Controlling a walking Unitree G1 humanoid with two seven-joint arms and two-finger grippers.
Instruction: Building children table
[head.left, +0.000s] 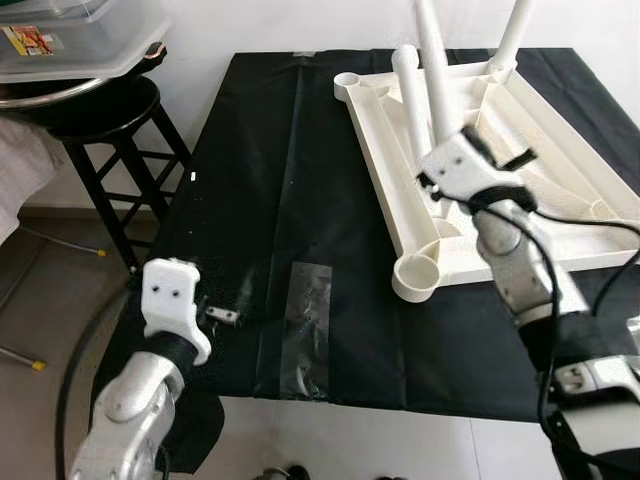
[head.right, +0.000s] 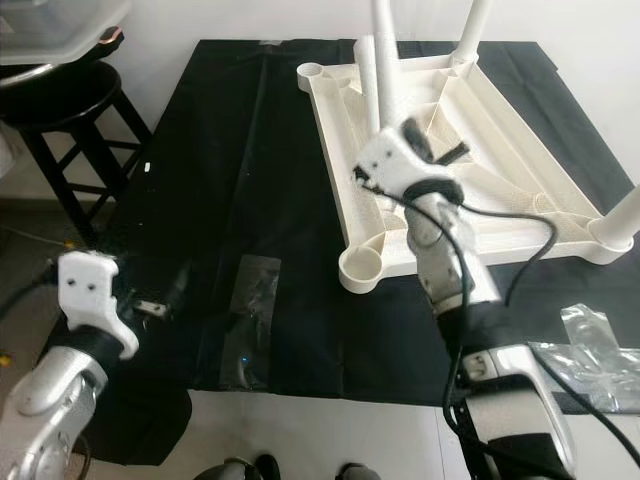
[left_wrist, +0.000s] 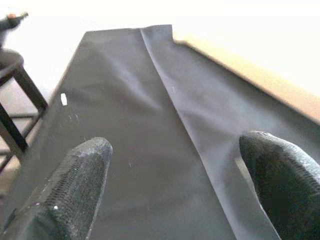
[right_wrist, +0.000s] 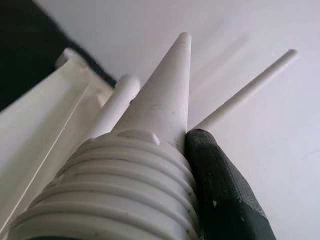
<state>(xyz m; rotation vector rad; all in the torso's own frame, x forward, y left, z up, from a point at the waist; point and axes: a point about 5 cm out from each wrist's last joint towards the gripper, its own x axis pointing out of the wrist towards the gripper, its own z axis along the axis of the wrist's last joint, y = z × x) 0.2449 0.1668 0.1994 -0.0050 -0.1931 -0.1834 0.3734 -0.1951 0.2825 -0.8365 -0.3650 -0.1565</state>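
A white plastic table top lies upside down on a black cloth. My right gripper is shut on a white tapered leg, holding it upright over the top's left side. The leg's ribbed end sits against a black finger. A second leg lies close beside it. One leg stands at the far corner and another at the near right corner. The near left socket holds no leg. My left gripper hovers open over the cloth's near left part.
A black stool carrying a clear plastic box stands left of the cloth. A flat clear bag lies on the cloth near its front edge. Crumpled plastic lies at the right. A black cable hangs from my left arm.
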